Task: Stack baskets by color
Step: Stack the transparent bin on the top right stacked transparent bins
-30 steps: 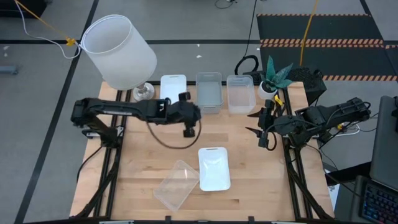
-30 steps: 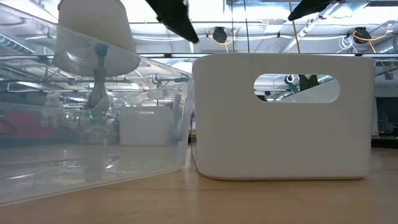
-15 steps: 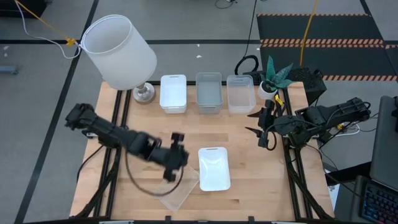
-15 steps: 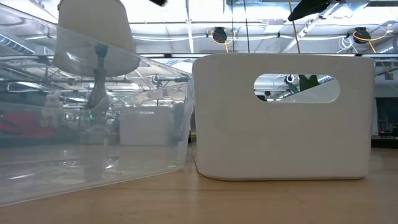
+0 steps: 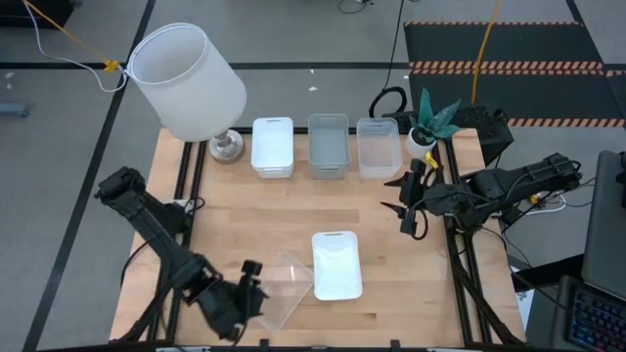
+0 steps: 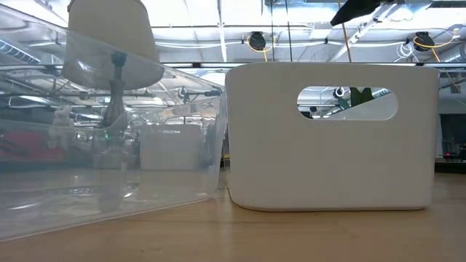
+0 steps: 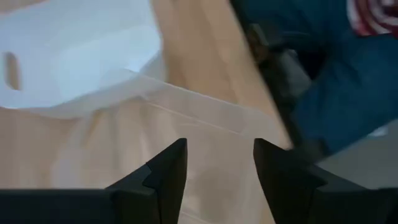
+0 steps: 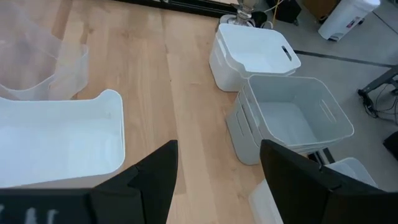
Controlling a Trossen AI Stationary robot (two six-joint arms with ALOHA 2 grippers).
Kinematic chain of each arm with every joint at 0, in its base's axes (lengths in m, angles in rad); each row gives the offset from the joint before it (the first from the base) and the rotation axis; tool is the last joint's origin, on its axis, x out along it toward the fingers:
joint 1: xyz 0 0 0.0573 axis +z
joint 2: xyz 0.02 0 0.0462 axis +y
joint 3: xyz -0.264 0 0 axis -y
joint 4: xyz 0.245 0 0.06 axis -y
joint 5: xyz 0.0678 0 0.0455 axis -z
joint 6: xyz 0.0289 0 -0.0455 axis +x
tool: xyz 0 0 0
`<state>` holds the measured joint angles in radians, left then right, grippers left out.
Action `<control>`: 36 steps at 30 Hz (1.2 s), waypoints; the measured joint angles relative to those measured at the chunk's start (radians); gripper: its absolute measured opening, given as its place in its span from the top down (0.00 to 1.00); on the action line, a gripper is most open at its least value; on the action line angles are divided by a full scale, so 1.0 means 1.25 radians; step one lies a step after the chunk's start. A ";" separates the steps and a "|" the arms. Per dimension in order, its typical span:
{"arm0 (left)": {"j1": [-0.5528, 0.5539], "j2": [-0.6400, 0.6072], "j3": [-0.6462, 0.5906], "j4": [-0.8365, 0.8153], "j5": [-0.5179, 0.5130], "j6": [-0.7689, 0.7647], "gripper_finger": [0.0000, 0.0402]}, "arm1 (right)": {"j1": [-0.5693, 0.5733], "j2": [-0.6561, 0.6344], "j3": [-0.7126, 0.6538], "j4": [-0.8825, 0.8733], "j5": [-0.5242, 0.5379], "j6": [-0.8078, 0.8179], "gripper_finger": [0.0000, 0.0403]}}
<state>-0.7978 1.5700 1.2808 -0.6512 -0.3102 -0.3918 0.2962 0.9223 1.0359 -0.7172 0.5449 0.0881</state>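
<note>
Hovering at the near edge of the tabletop (image 5: 391, 225), the left pincer (image 5: 246, 293) is seen with its fingers (image 7: 168, 168) apart and nothing between them, just beside the clear basket (image 5: 279, 290), which lies askew next to the white basket (image 5: 336, 264). For a clean pick, one wall of the clear basket should be straddled squarely and the thin rim clamped gently, since see-through plastic will likely flex and slip. The left arm is stretched low and forward along the tabletop's left side, wrist turned toward the basket. Farther back, the right pincer (image 5: 406, 207) is held waiting at the right edge, fingers spread wide and empty. At the far edge the white stack (image 5: 272, 147), grey stack (image 5: 328, 145) and clear stack (image 5: 378, 147) are lined up beside the lamp (image 5: 188, 82).
</note>
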 joint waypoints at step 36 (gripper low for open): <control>-0.037 0.169 0.001 -0.062 0.122 -0.119 0.78 | 0.000 0.021 0.000 0.015 0.000 -0.017 0.45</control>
<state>-0.8436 1.7813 1.2819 -0.7282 -0.1573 -0.5407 0.2962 0.9489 1.0359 -0.6991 0.5449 0.0669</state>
